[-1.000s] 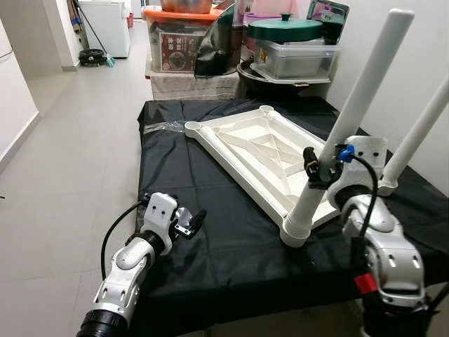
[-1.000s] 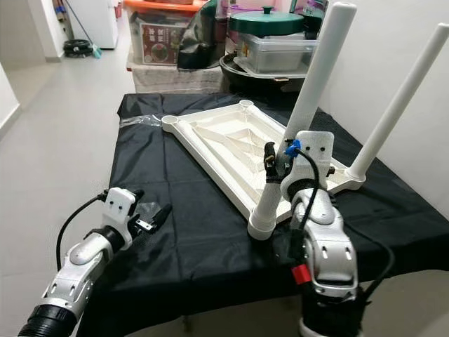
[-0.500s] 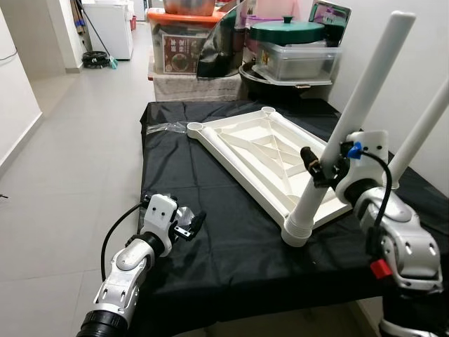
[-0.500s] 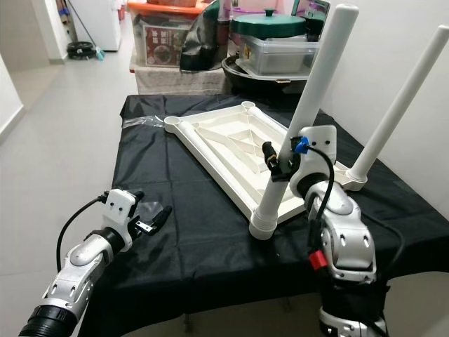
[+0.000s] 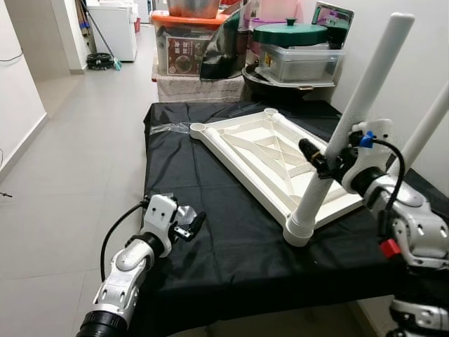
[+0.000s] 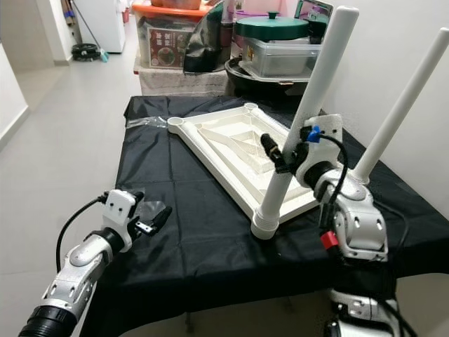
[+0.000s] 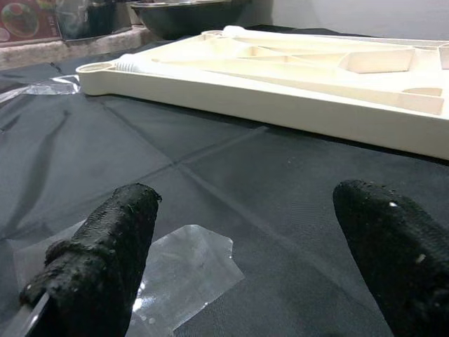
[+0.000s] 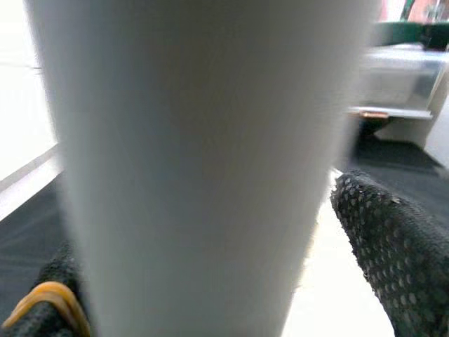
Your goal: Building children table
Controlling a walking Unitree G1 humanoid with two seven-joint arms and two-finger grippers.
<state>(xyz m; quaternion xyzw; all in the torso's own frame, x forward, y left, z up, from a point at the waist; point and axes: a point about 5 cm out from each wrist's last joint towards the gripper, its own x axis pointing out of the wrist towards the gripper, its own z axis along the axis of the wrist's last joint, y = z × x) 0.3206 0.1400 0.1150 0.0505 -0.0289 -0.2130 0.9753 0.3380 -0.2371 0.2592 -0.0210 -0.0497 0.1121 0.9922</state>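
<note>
A white plastic tabletop point(image 5: 266, 151) lies upside down on a table under a black cloth point(image 5: 231, 246). Two white legs stand in its sockets, one at the near corner point(image 5: 351, 119) and one at the right corner point(image 5: 428, 126). The two far sockets point(image 5: 197, 128) are bare. My right gripper point(image 5: 316, 156) is open, with one finger point(image 8: 393, 260) on either side of the near leg point(image 8: 196, 140) partway up. Near the cloth's front left edge, my left gripper point(image 5: 191, 223) rests open, its fingertips point(image 7: 98, 260) just above a scrap of clear film point(image 7: 182, 263).
Behind the table stand storage boxes, a green-lidded pot point(image 5: 287, 31) and a clear container point(image 5: 298, 63). A white wall runs close along the right. Tiled floor point(image 5: 77, 140) stretches to the left. Crumpled clear plastic point(image 5: 165, 128) lies at the cloth's far left corner.
The view has shifted slightly. My right arm's body has swung out to the right while its gripper stayed at the near leg. The left arm has not moved.
</note>
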